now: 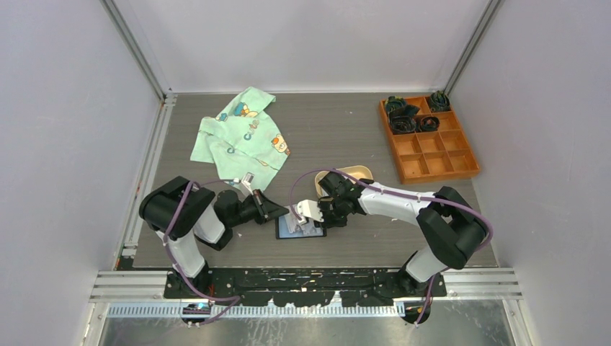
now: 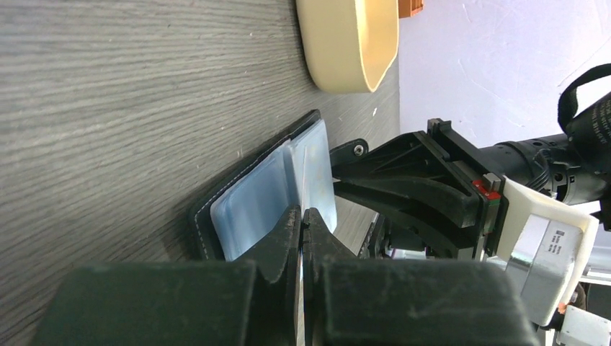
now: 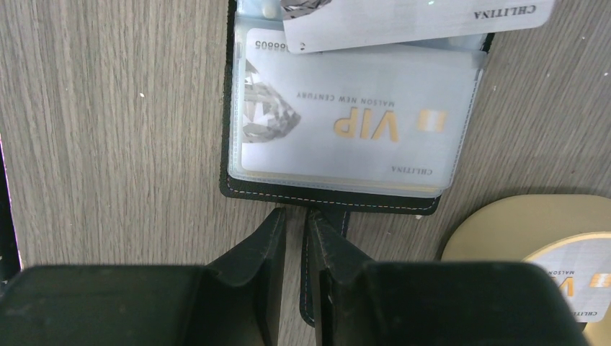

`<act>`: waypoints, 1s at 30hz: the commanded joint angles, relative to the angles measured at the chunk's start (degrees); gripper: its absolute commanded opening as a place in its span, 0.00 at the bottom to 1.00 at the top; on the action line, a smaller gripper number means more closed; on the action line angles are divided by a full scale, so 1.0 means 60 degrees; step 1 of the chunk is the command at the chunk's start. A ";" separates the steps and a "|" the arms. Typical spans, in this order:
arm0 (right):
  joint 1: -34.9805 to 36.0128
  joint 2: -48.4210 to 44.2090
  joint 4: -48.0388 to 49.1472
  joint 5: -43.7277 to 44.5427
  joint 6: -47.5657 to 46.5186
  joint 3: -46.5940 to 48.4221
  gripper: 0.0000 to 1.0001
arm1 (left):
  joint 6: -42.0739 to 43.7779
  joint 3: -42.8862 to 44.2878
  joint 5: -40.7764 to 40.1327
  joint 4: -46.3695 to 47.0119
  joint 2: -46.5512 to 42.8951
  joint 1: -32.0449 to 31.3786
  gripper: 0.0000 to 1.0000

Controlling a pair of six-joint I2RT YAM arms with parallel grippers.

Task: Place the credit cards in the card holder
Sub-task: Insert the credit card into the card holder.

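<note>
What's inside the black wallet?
A silver VIP card with a diamond picture sits in a clear sleeve of the wallet. Another card overlaps the sleeve's edge. Whatever is in the sleeves beneath is covered.

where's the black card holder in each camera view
top external: card holder, low centre.
left wrist: card holder mid-frame, open, clear sleeves showing.
right wrist: card holder top centre, a VIP card in its sleeve.
shared landmark: beige tray, close beside it in all three.
</note>
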 commanded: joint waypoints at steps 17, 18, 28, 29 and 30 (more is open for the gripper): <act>0.0145 0.0281 -0.0008 0.0181 0.0115 0.0291 0.24 | -0.0205 0.0101 -0.0300 0.0896 0.0765 -0.0406 0.00; 0.0167 0.0294 -0.0010 0.0209 0.0114 0.0292 0.24 | -0.0205 0.0113 -0.0303 0.0902 0.0802 -0.0431 0.00; 0.0306 0.0463 -0.0067 0.0359 0.0114 0.0367 0.24 | -0.0438 0.0241 -0.0306 0.0962 0.1139 -0.0646 0.00; 0.0329 0.0476 -0.0072 0.0373 0.0114 0.0376 0.24 | -0.0454 0.0266 -0.0286 0.0962 0.1180 -0.0648 0.00; 0.0333 0.0485 -0.0062 0.0388 0.0114 0.0388 0.24 | -0.0454 0.0295 -0.0258 0.0962 0.1211 -0.0655 0.00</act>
